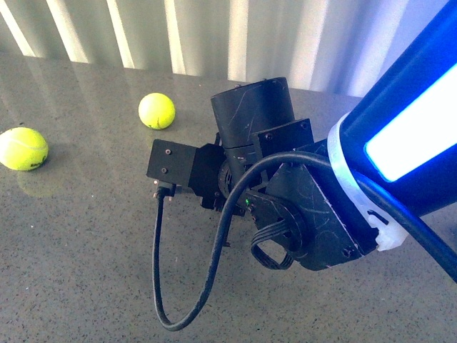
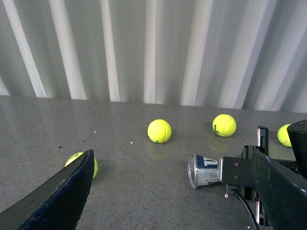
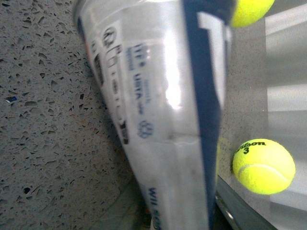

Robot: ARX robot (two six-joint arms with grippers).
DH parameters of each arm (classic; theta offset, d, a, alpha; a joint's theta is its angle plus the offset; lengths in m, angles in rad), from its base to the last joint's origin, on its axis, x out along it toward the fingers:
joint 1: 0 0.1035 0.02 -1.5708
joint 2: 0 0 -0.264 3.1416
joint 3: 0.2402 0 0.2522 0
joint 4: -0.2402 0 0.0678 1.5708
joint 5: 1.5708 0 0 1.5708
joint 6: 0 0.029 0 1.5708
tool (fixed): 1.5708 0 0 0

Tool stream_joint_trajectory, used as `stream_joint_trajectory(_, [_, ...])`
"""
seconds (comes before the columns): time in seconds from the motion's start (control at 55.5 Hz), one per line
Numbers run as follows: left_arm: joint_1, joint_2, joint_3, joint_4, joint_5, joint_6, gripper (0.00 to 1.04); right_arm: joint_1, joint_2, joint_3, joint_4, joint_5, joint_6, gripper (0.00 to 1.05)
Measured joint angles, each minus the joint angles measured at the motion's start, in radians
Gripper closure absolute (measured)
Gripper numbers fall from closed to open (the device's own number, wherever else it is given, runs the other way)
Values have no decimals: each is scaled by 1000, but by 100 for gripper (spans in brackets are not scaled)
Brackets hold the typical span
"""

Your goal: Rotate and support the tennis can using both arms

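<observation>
- Grey speckled table (image 1: pixel 86 236) runs back to a white pleated backdrop (image 2: pixel 153 48) across the top of the left wrist view.
- Filling the centre and right of the front view is the right arm (image 1: pixel 400 143): blue-lit housing at upper right, black wrist in the middle. It hides the can from that camera.
- The tennis can (image 2: pixel 204 170) lies sideways, lower right of centre in the left wrist view. Its silver rim faces the lens and its far end is lost behind the right arm's black hardware. Whether it rests on the table or sits just over it I cannot tell. In the right wrist view its label and navy band fill the frame.
- The right gripper's fingers show at the bottom of the right wrist view, one on each side of the can, but I cannot tell whether it is clamped on the can.
- The left gripper (image 2: pixel 172 158) stands apart. One finger (image 2: pixel 62 196) is in the lower left corner and what seems the other is in the lower right, with nothing between them.
- The step, as I judge it, is bringing the left arm in to share the load.
- Close on the labelled wall rather than the metal rim, since the tube is round and slick and will likely roll under an off-centre grip. Press lightly and turn slowly about the can's long axis.
- Tennis balls (image 2: pixel 159 131) lie near, one just above the can in the frame — keep the sweep off them.
- A black cable (image 1: pixel 186 286) loops low at the bottom of the front view and could snag.
</observation>
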Motion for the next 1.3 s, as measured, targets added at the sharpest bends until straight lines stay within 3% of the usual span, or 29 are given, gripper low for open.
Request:
stream_joint_trajectory(0.288, [0, 0, 0, 0, 0, 0, 7, 1, 2, -8, -2, 0, 45, 24])
stream_joint_trajectory(0.432, [0, 0, 0, 0, 0, 0, 7, 2, -7, -21, -7, -2, 62, 5])
stream_joint_trajectory(0.883, [0, 0, 0, 0, 0, 0, 7, 3, -95, -126, -19, -1, 100, 7])
stream_joint_trajectory(1.297, [0, 0, 0, 0, 0, 0, 7, -30, -301, -415, 138, 38, 172, 7])
